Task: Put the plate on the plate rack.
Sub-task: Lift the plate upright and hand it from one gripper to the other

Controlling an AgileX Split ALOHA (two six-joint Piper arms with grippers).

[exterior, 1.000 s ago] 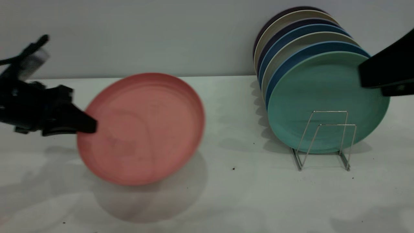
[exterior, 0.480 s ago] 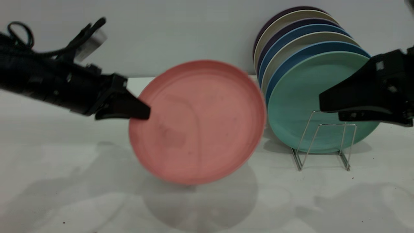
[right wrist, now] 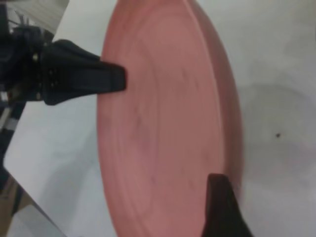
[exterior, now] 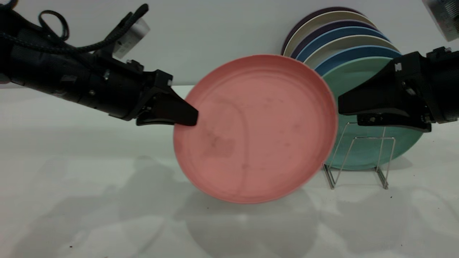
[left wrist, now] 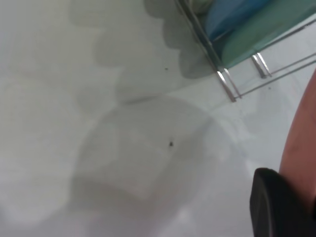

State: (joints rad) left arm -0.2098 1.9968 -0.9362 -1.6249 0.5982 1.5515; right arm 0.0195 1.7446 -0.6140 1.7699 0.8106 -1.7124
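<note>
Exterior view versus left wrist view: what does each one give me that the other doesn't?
Only the exterior view shows the whole pink plate held upright above the table, the left hand on its edge, the right hand at the opposite edge, and the stacked plates standing in the rack. Only the left wrist view shows the table under the plate up close. Both show the rack's base, the green plate and part of the pink plate.
</note>
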